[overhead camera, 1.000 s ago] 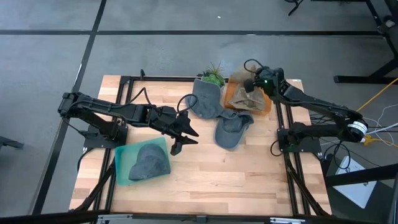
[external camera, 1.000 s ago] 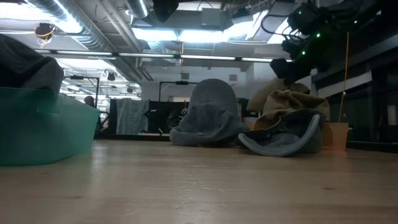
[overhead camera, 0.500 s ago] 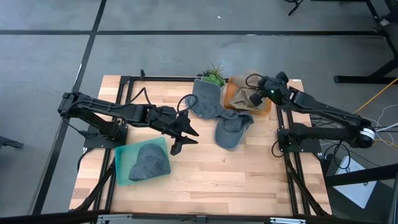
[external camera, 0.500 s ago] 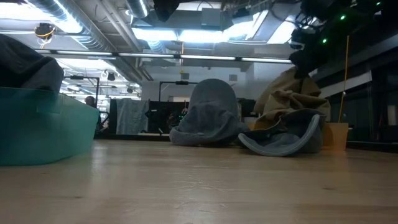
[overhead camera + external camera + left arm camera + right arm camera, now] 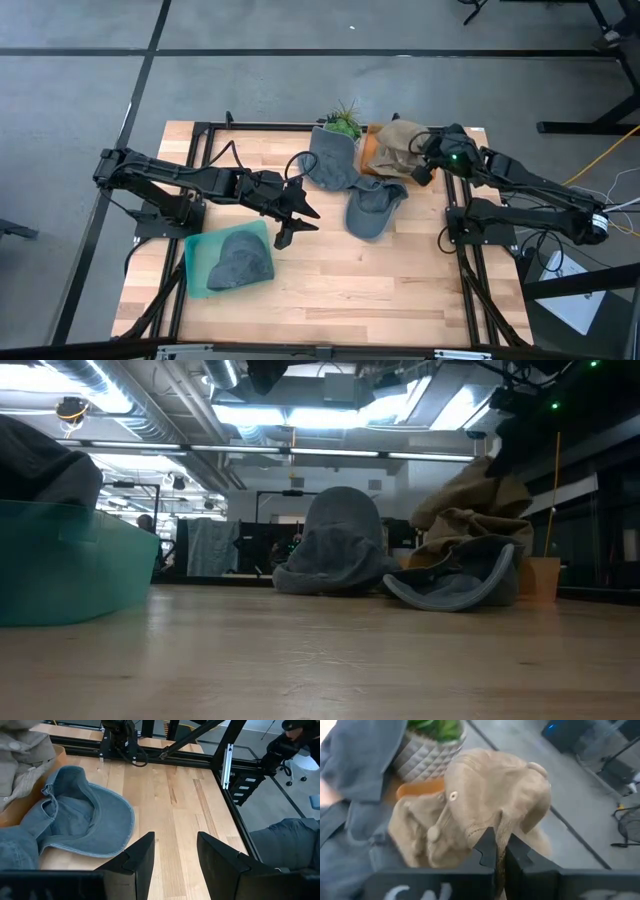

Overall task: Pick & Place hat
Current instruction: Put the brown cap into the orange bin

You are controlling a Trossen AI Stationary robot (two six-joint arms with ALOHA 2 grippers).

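Note:
My right gripper (image 5: 422,167) is shut on a tan hat (image 5: 398,142) at the far right of the table, above an orange tray (image 5: 368,152). The low view shows the tan hat (image 5: 468,510) drawn up into a peak. Two blue-grey hats lie beside it: one (image 5: 330,160) rests by its crown against the tray's left side, and the other (image 5: 372,207) lies brim-down on the wood. My left gripper (image 5: 296,216) hovers open near the table's middle. Next to it, a teal bin (image 5: 200,250) holds a dark grey hat (image 5: 240,262). My right gripper pinches a narrow edge of the tan hat's cloth (image 5: 500,836) between its two fingers. One layer or several, I cannot tell. The hat's crown (image 5: 492,790) hangs beyond the fingers, and its lower part (image 5: 450,545) still sits at the tray behind the blue-grey hat.
A potted plant (image 5: 345,120) stands at the far edge, just left of the tray. Black frame rails (image 5: 455,215) run along the table's right and left sides. Bare wood (image 5: 380,290) spreads across the near half, right of the teal bin.
My right gripper has moved up and toward the table's right and near edges, staying shut on the tan hat. The hat has been pulled up from a slumped heap in the tray into a taller peak, and its upper part has followed the gripper.

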